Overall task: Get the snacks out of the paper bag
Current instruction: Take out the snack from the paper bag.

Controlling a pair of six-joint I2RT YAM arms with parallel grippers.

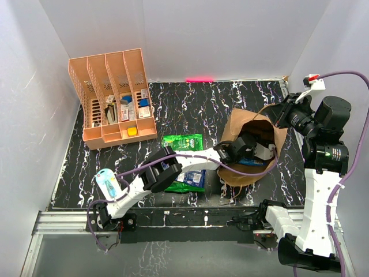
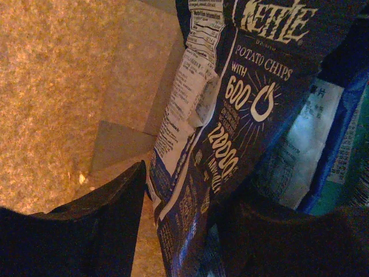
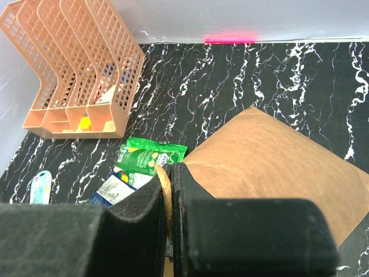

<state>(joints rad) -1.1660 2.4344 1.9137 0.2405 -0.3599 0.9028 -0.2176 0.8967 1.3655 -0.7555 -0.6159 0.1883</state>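
Left gripper (image 2: 190, 184) deep in the brown kraft paper bag (image 1: 233, 130), fingers (image 2: 104, 231) apart either side of a dark blue foil chips packet (image 2: 248, 115), grip impossible to tell, packets behind it (image 2: 305, 144) cut off, right gripper (image 3: 171, 170) closed on the bag's twisted handle (image 3: 166, 193), green foil packet (image 1: 182, 142) outside.

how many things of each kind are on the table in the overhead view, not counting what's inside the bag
brown kraft paper bag: 1
peach-orange plastic file organiser: 1
light-blue and white oval gadget: 1
glossy foil snack packets lying outside the bag: 2, one green and one blue
total: 5
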